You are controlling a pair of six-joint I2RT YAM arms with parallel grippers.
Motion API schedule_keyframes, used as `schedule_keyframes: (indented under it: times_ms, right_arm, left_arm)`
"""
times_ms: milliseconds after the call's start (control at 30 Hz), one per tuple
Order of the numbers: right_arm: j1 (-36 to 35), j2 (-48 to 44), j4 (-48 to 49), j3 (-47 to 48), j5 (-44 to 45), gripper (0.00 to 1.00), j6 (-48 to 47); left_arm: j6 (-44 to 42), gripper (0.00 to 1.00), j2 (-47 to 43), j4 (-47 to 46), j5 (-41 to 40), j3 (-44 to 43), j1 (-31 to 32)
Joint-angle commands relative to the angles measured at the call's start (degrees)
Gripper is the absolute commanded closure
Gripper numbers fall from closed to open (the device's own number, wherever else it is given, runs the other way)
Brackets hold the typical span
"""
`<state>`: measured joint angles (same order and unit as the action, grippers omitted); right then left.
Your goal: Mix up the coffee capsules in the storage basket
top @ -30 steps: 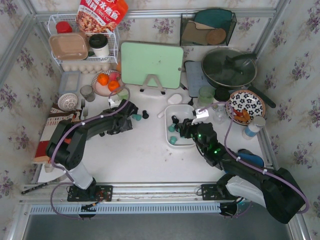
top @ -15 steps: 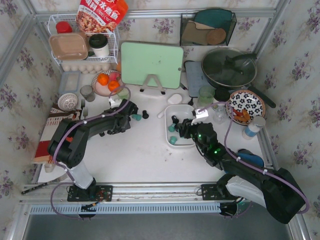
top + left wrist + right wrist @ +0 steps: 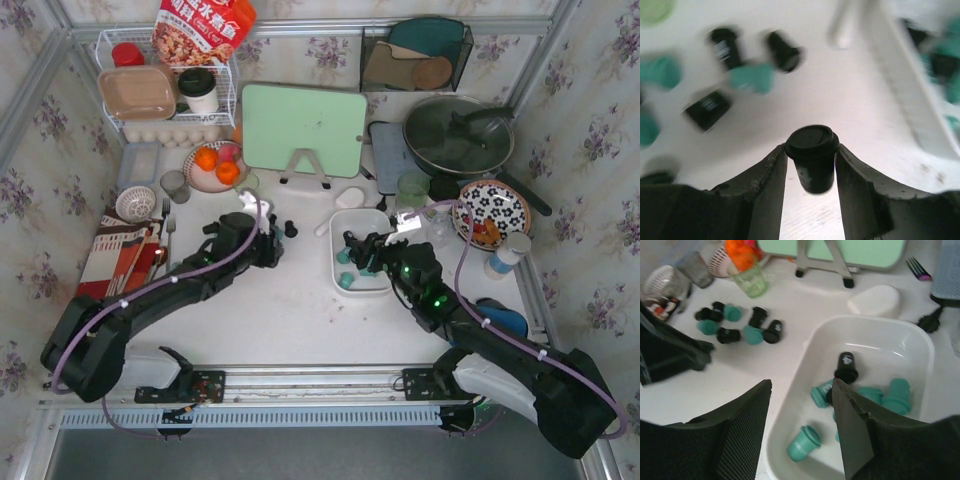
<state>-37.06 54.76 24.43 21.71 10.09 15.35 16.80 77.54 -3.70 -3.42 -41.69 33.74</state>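
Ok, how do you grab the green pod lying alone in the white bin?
Come straight down and pinch the teal capsule across its tapered body, just behind the wider rim. It lies on its side in the storage basket, with bare floor on both sides.

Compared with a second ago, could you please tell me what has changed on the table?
The left gripper closed on a black capsule and shifted right, toward the storage basket, lifting the capsule clear of the table. The right gripper, open above the basket, barely moved; the basket and the teal capsules in it stayed put.
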Motion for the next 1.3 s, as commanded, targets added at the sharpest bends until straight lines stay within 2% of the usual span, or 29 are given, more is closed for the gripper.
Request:
schedule_keyframes:
  times_ms: [0,167,300,367,433,500,567,700,833,967,1067,1167,1267]
  right_arm:
    - [-0.03,-0.34,-2.25,3.70,-8.02,0.37,1.62]
    - [-0.03,2.80,-5.24,8.06,-19.14,0.30,4.53]
    - [0.01,5.12,-6.10,9.53,-23.40,0.29,6.06]
    - [-0.03,5.05,-7.39,9.30,-21.27,0.29,5.48]
    - [-0.03,4.06,-8.95,8.87,-16.87,0.29,4.06]
    - [-0.03,2.81,-9.93,8.10,-11.74,0.29,2.54]
    - [-0.08,1.24,-9.62,6.37,-6.42,0.30,1.20]
    - [0.03,-1.57,-7.49,3.23,-0.99,0.29,-0.63]
    - [0.05,-3.02,-5.01,1.08,-0.91,0.30,-0.94]
    - [0.06,-2.75,-4.46,0.87,-1.62,0.30,-1.12]
    - [0.06,-2.73,-4.25,0.64,-1.95,0.30,-1.31]
    - [0.06,-3.25,-4.09,0.22,-1.96,0.30,-1.43]
    - [0.08,-3.46,-3.65,0.00,-2.21,0.30,-1.55]
  left_arm:
    - [-19.65,0.53,-3.29,-18.57,15.11,3.67,5.20]
    - [-32.73,0.50,-2.73,-25.09,20.16,5.74,11.44]
    - [-36.43,0.50,-1.77,-28.67,18.83,6.09,13.53]
    - [-34.51,0.49,-1.35,-24.57,13.98,3.17,13.55]
    - [-31.42,0.47,-0.26,-16.16,6.63,-0.94,13.47]
    - [-29.75,0.46,1.81,-8.68,3.69,-5.05,13.47]
    - [-30.10,0.46,3.96,-5.21,6.31,-5.84,13.46]
    - [-36.75,0.38,6.96,-9.82,19.08,-1.53,13.46]
    - [-47.07,0.33,8.50,-20.62,28.97,4.71,13.18]
    - [-55.69,0.31,13.31,-16.83,36.46,0.67,9.71]
    - [-58.03,0.31,17.03,-19.36,45.18,0.13,6.31]
    - [-60.86,0.31,19.99,-22.24,46.78,-0.31,5.82]
    - [-60.39,0.31,21.03,-18.74,47.54,-3.12,5.56]
